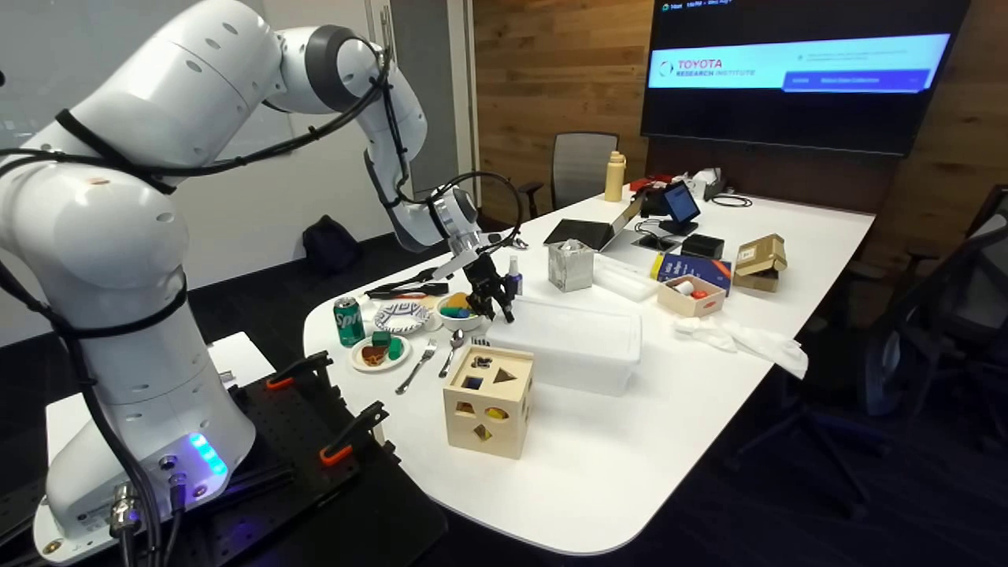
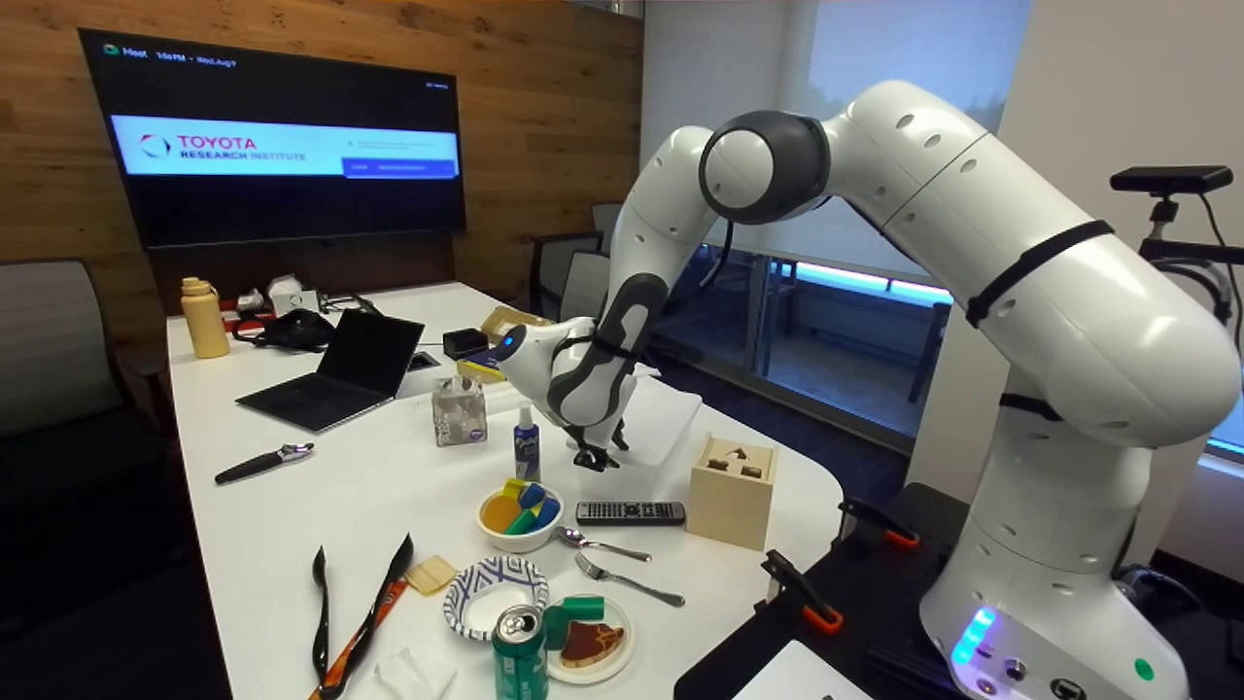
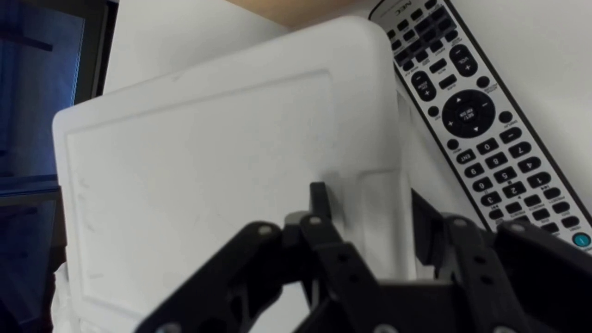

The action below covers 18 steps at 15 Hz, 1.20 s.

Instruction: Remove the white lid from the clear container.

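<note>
The white lid [image 1: 575, 324] lies flat on top of the clear container [image 1: 567, 368] in an exterior view. It also shows in an exterior view [image 2: 664, 413], partly behind my arm, and fills much of the wrist view [image 3: 212, 175]. My gripper [image 1: 498, 315] is at the lid's short end and points down; it also shows in an exterior view [image 2: 608, 453]. In the wrist view my gripper [image 3: 371, 208] is open and straddles the lid's edge. One finger is above the lid's top, the other is just outside the rim. Whether the fingers touch the lid I cannot tell.
A remote [image 3: 481, 115] lies beside the container's short end. A wooden cube with holes [image 1: 488, 409] stands close to its long side. A spray bottle [image 2: 526, 447], a white bowl of coloured pieces [image 2: 520, 542], a spoon [image 2: 603, 544] and a tissue box [image 2: 459, 413] are nearby.
</note>
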### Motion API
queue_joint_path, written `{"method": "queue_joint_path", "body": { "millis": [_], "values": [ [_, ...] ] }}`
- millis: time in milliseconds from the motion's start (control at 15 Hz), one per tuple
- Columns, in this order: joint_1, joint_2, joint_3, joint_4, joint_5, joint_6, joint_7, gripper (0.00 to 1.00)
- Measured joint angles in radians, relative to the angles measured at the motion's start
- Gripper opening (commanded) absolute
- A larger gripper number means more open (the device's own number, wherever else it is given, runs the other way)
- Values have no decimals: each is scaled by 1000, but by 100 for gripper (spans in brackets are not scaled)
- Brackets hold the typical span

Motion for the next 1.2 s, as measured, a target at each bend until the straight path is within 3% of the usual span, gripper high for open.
{"method": "queue_joint_path", "body": {
  "millis": [467,867,1200],
  "values": [
    [-16,-11,3,-6,12,26,-61,13],
    [-97,-55,24,-49,74,143,-249,13],
    [-171,-92,65,-83,190,185,-462,13]
  ]
}}
